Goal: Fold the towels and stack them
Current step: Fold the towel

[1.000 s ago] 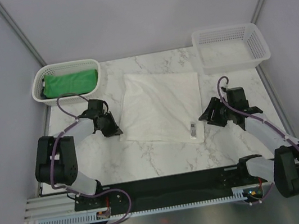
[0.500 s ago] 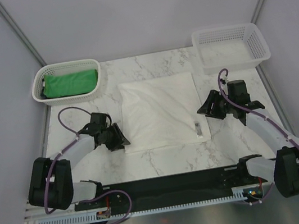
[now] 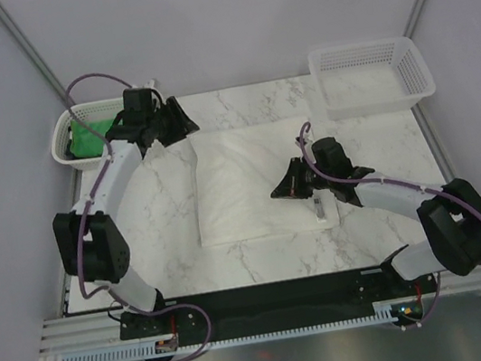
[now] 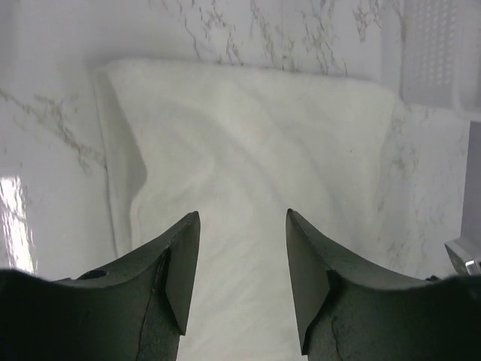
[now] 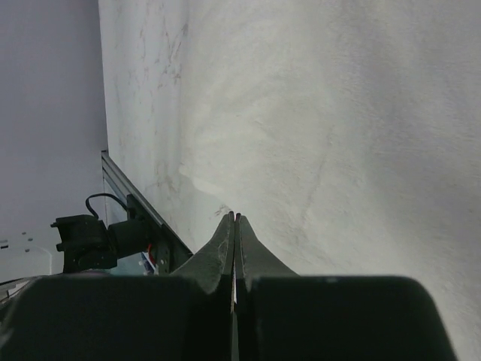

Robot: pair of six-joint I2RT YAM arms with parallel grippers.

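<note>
The left pincer [image 4: 242, 229] hangs wide open with nothing between its jaws. It is poised above the far left part of the white towel [image 3: 239, 185], close to that corner and just beside the basket [image 3: 60, 150] that holds the green towel [image 3: 86, 138]. The right pincer [image 5: 234, 219] is closed tip to tip, low over the middle of the same towel; whether a pinch of cloth sits between the tips cannot be told. The white towel lies spread on the marble surface [image 3: 173, 246] between the two arms, with its small tag [image 3: 318, 209] near the near right corner and its left edge slightly puffed rather than flat. The step in hand looks like the second fold of this towel, so the task seems under way. To do it well, the left pincer should drop straight onto the corner, close right at the hem, and lift only enough to clear the cloth below. The right pincer would serve best as an anchor along the fold line, so the towel does not slide on the smooth marble. Carrying the corner across slowly, level with the opposite edge, should keep the edges matched and the fold square.
</note>
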